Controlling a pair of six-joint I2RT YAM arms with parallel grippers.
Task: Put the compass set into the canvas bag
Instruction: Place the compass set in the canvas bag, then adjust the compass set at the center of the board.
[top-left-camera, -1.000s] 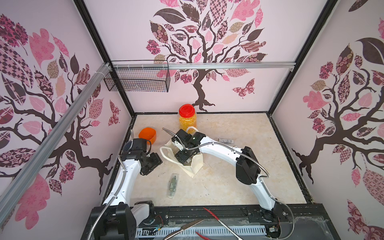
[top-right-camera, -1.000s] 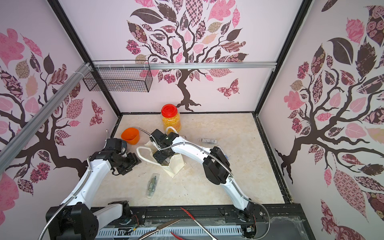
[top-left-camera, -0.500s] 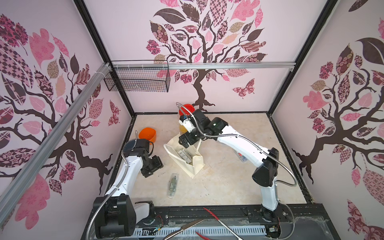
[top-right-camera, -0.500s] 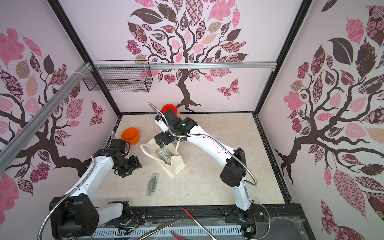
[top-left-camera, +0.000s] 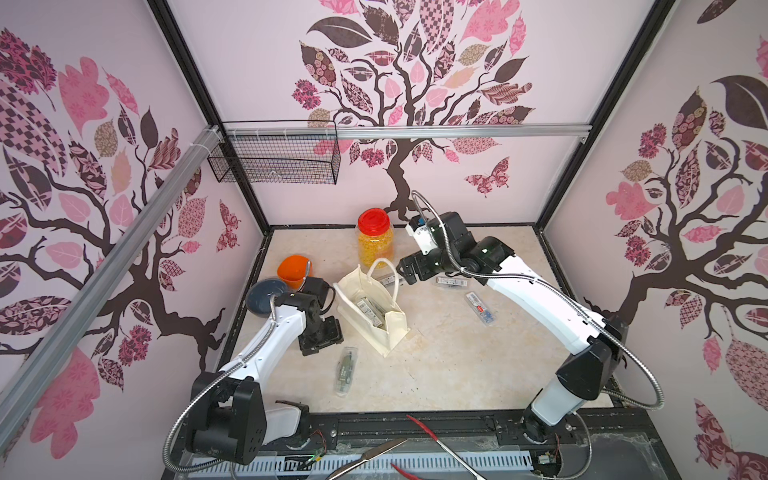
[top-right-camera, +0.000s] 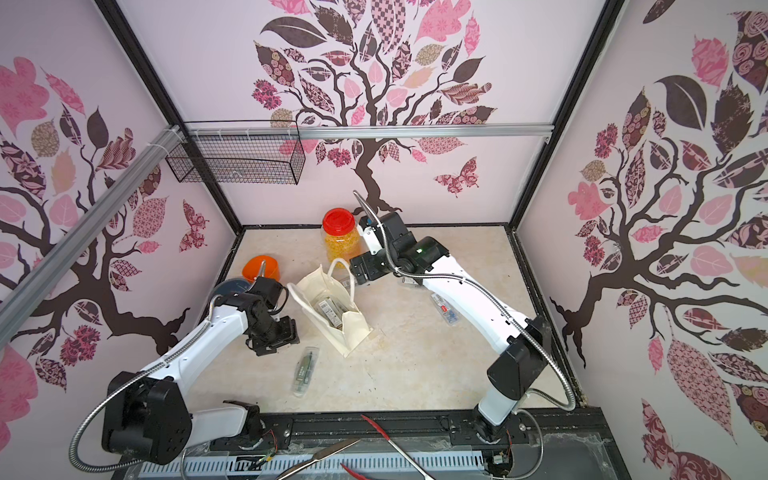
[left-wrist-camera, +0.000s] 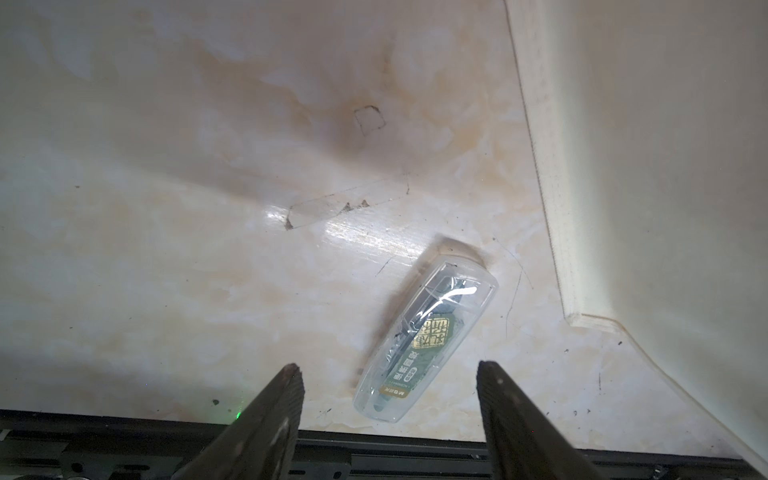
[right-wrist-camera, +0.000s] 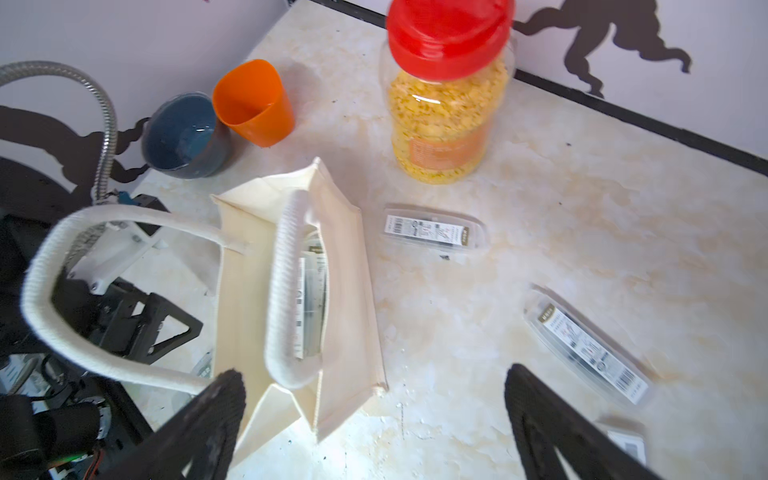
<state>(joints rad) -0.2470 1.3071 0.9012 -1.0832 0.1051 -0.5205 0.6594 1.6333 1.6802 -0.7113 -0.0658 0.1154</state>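
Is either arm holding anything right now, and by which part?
Nothing is held. The left pincer and the right pincer both stand open and empty.

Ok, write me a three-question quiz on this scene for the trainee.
1. True or false: the canvas bag lies flat and shut.
2. The compass set in front of the left gripper is: A inside the bag; B on the table; C gripped in the jaws.
3. What does the right gripper hold between its jaws?
Key: 1 false, it stands upright with its mouth open. 2 B. 3 nothing; they stand open.
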